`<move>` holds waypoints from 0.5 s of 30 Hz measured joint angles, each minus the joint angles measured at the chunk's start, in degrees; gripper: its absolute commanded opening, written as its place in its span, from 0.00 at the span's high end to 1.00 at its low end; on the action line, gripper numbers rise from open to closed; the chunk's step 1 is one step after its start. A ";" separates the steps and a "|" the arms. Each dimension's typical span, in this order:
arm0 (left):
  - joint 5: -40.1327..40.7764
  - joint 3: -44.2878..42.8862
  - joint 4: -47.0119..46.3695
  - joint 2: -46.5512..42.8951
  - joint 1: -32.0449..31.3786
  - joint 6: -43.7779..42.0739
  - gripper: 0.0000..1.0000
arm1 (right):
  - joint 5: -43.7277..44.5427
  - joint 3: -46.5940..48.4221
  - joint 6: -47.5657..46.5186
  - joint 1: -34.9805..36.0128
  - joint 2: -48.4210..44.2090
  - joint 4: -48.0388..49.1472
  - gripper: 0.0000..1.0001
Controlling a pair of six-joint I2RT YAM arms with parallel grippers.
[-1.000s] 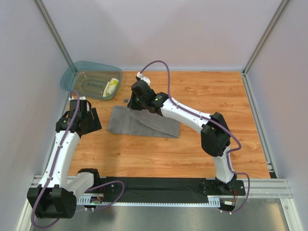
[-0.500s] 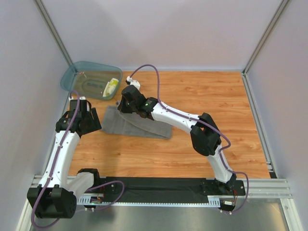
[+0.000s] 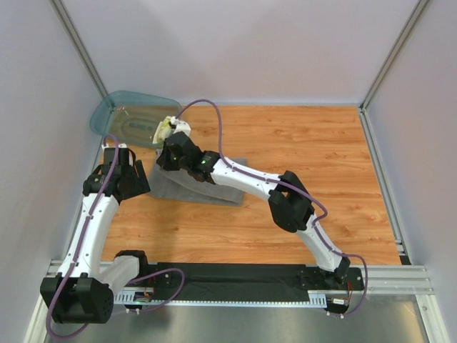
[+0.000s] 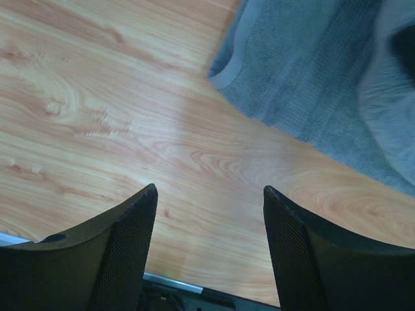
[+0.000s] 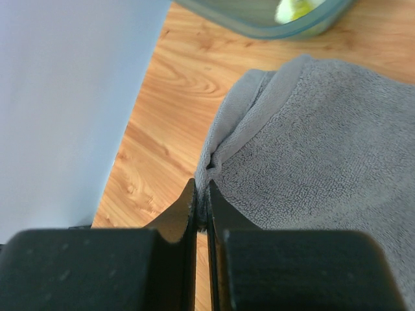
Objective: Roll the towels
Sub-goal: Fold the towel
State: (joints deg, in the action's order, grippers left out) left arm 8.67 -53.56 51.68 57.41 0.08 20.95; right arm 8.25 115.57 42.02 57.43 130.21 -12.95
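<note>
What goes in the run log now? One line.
right gripper: shut on grey towel edge | left gripper: open, empty | yellow cloth: in tub

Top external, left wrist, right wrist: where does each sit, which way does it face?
Top external: above and behind the robot, looking down on the table; left arm and right arm both show.
Left wrist: on the left arm, looking down at wood and a corner of the grey towel; open left gripper at bottom.
Right wrist: low, facing along the towel toward the teal tub; right gripper shut on the towel's edge.
Shared: all three show the towel; top and right wrist also the tub.
</note>
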 measured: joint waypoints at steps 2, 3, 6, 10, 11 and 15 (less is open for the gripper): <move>0.42 0.00 0.04 0.13 0.00 0.17 0.27 | -1.64 1.66 -0.07 0.70 3.26 0.68 1.00; 0.59 0.00 0.13 0.22 0.00 0.22 0.27 | -2.56 2.32 -0.04 0.87 5.16 0.94 1.00; 1.27 0.00 0.48 0.72 0.00 0.46 0.27 | -3.98 2.36 0.04 1.42 8.44 0.81 1.00; 2.14 0.00 0.81 1.33 0.00 0.72 0.27 | -5.95 2.34 0.57 1.57 10.97 0.44 0.60; 2.25 0.00 0.83 1.36 0.00 0.76 0.28 | -6.75 2.34 0.94 1.57 11.17 0.55 0.52; 2.62 0.00 0.85 1.38 0.00 0.81 0.27 | -10.16 2.34 1.18 1.51 11.28 1.36 0.40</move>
State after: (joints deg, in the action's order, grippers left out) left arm 11.29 -53.56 52.53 58.78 0.08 21.76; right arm -1.91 117.91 43.20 58.94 141.49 -11.60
